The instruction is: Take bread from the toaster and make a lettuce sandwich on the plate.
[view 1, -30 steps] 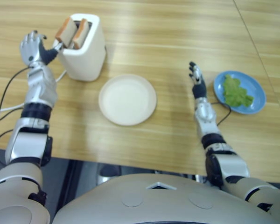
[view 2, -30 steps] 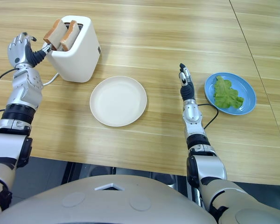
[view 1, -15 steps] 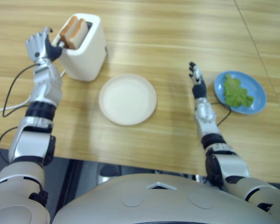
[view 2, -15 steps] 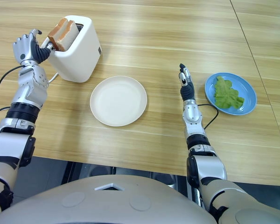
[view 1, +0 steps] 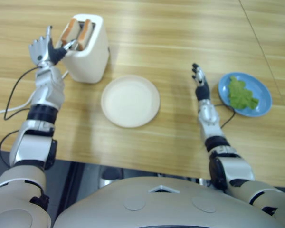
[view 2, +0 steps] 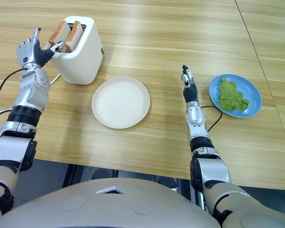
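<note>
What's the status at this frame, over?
Left robot hand at toaster, beside bread. Right robot hand open, holding nothing. Plate bare; lettuce on dish. Nothing blocking.

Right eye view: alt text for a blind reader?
Left hand at a white toaster holding two bread slices; an empty round cream plate sits centre, green lettuce on a blue plate right, near the open right hand.

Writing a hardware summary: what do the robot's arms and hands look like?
Silver-grey segmented arms with black joint bands. The left hand and right hand are silver and black. A thin black cable loops beside each forearm.
</note>
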Robot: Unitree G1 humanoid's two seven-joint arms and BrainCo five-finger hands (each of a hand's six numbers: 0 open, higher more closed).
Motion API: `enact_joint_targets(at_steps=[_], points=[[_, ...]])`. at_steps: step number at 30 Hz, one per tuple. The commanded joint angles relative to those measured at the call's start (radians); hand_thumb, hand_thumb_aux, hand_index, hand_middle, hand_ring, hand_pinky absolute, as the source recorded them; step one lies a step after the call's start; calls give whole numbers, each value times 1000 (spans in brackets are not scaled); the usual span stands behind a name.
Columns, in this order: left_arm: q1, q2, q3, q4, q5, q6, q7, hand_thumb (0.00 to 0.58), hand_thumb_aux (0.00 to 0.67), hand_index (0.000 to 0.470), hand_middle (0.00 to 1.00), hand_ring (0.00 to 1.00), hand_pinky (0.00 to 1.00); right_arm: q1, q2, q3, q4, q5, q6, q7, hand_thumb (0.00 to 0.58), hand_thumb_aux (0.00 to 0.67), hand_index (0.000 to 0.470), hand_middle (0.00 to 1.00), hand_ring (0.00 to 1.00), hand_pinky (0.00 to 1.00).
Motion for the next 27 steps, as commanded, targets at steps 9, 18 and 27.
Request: enact_joint_targets(at_steps=[9, 18, 27], points=[[-143, -28, -52, 248, 6, 24, 23, 0, 0, 0, 1000, 1000, 1000, 3, -10, 3, 20, -7, 12, -6, 0, 0, 0, 0, 0, 0], [-183, -29, -95, 252, 27, -4, 94, 580, 670, 460, 1000, 1000, 1000, 4, -11, 4, 23, -9, 11, -7, 0, 0, 0, 0, 0, 0], [-23, 1, 0, -290, 93, -50, 335, 580, 670, 460, 1000, 1000, 1000, 7, -11, 2, 30, -5, 11, -5, 0, 0, 0, 0, 0, 0]])
